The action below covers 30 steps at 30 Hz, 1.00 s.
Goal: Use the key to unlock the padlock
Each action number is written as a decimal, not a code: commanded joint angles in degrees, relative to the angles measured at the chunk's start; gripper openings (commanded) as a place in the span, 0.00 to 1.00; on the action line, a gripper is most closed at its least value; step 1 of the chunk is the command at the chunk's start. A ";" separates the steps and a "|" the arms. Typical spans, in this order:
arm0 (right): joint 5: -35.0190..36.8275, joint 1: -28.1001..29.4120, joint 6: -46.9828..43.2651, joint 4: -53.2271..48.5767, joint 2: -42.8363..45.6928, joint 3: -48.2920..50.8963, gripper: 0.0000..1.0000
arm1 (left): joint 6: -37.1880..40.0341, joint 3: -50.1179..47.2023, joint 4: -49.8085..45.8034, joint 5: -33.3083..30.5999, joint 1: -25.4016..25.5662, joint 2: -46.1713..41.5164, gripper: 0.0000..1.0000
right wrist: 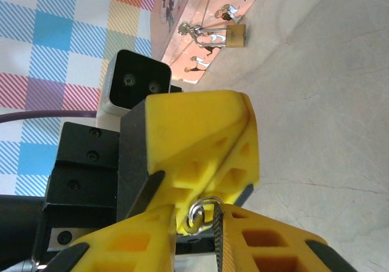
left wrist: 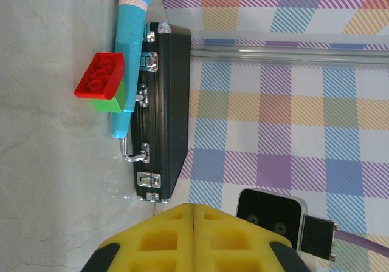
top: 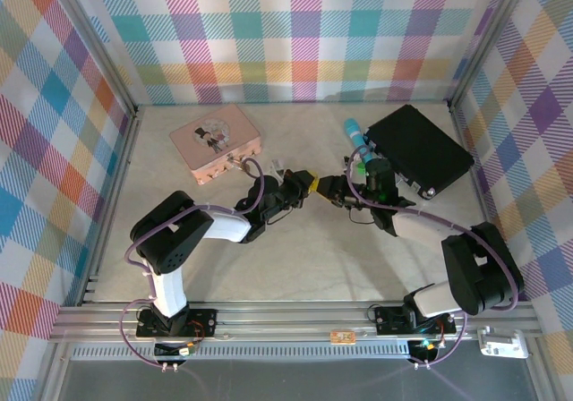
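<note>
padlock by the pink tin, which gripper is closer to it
Left. The left gripper lies between the padlock and the right gripper, whose tips meet its own.

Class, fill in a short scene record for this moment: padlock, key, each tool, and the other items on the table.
padlock: brass, hooked on the latch of the pink tin
key: just a silver ring and a ridged edge visible, between the two tools' tips
left tool: shut, tip to tip with the right one
right tool: jaws close either side of the ring; grip unclear
other items: black case, teal cylinder, red brick on green brick
</note>
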State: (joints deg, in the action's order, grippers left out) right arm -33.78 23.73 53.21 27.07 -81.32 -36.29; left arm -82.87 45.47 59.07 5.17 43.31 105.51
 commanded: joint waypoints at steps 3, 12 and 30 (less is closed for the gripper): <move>-1.21 0.44 0.58 3.43 -0.98 -0.12 0.19 | -0.67 0.92 5.87 -0.35 1.46 0.92 0.00; -2.61 0.53 3.17 8.47 -4.27 -0.12 0.13 | -1.44 2.08 6.41 0.10 2.22 0.97 0.00; -2.48 -1.53 -20.52 -14.82 3.17 -4.46 0.00 | 2.51 -4.41 1.69 2.13 -2.56 -6.25 0.67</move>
State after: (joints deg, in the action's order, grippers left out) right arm -34.81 22.90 40.47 18.02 -80.03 -38.52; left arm -82.37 42.74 58.70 5.89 42.28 102.43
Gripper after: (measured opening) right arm 0.056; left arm 0.661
